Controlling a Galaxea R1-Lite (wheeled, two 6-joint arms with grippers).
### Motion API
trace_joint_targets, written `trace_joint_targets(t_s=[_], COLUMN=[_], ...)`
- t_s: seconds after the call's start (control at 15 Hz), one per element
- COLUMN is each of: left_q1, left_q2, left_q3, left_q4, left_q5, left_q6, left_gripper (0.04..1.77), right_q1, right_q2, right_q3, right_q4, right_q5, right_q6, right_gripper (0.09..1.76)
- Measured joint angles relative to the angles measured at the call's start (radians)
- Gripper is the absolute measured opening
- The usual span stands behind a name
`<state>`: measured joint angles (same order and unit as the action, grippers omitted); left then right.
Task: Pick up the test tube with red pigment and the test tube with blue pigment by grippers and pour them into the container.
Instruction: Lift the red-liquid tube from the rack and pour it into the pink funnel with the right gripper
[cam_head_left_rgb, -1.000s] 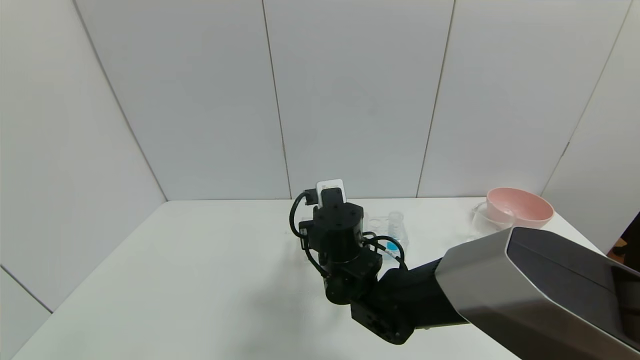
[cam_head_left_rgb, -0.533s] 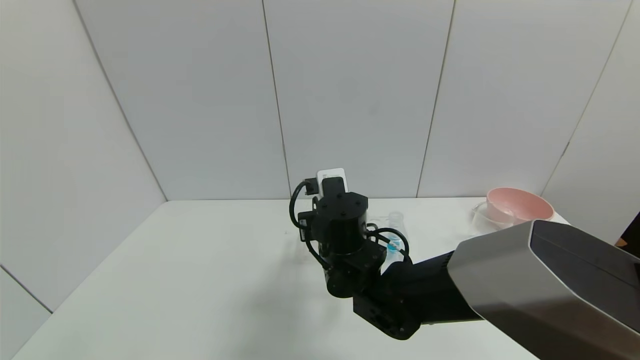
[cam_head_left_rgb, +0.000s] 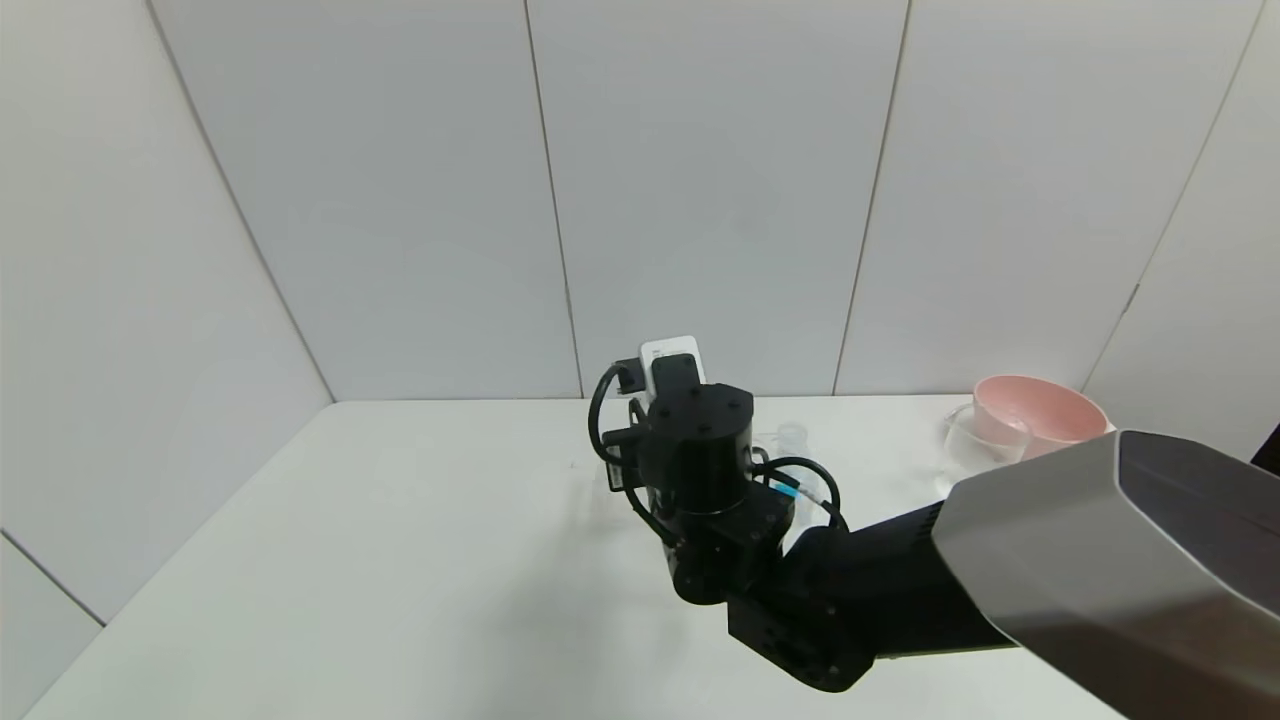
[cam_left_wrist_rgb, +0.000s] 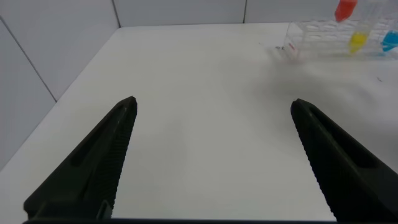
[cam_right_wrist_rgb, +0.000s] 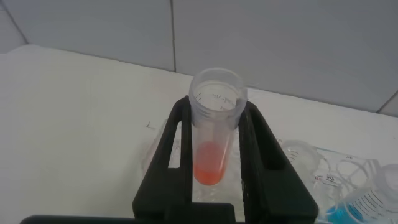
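Observation:
My right gripper (cam_right_wrist_rgb: 214, 127) is shut on the test tube with red pigment (cam_right_wrist_rgb: 210, 158), which stands upright between its black fingers just above the clear rack (cam_right_wrist_rgb: 298, 155). From the left wrist view the red liquid (cam_left_wrist_rgb: 345, 9) sits higher than the liquid in the other tubes. The test tube with blue pigment (cam_right_wrist_rgb: 368, 200) stands in the rack beside it, and a bit of blue (cam_head_left_rgb: 785, 490) shows behind my right arm (cam_head_left_rgb: 700, 470) in the head view. The container (cam_head_left_rgb: 965, 445), a clear beaker, stands at the far right. My left gripper (cam_left_wrist_rgb: 211, 112) hangs open over bare table.
A pink bowl (cam_head_left_rgb: 1040, 412) stands right behind the beaker. A tube with yellow liquid (cam_left_wrist_rgb: 357, 40) is in the rack between the red and the blue (cam_left_wrist_rgb: 390, 40). The white table (cam_head_left_rgb: 400, 540) ends at grey wall panels.
My right arm has risen and shifted a little to the right, carrying the red tube up from the rack. Its grip is unchanged.

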<state>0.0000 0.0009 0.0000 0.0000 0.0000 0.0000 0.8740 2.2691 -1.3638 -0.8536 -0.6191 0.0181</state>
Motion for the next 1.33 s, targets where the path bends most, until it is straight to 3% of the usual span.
trace_joint_targets(t_s=[0.47, 0.67, 0.93, 1.33], left_q1=[0.000, 0.000, 0.000, 0.000], left_q2=[0.000, 0.000, 0.000, 0.000], left_q3=[0.000, 0.000, 0.000, 0.000], left_q4=[0.000, 0.000, 0.000, 0.000], left_q5=[0.000, 0.000, 0.000, 0.000], left_q6=[0.000, 0.000, 0.000, 0.000], left_gripper=[1.76, 1.76, 1.76, 1.76], right_q1=[-0.010, -0.059, -0.306, -0.836], right_q2=[-0.350, -0.546, -0.783, -0.987], right_q3=[0.469, 0.655, 0.839, 0.897], right_q4=[-0.034, -0.031, 0.028, 0.204], right_q5=[0.279, 0.419, 0.668, 1.142], right_q6=[0.007, 0.008, 0.007, -0.038], right_gripper=[0.50, 0.50, 0.50, 0.50])
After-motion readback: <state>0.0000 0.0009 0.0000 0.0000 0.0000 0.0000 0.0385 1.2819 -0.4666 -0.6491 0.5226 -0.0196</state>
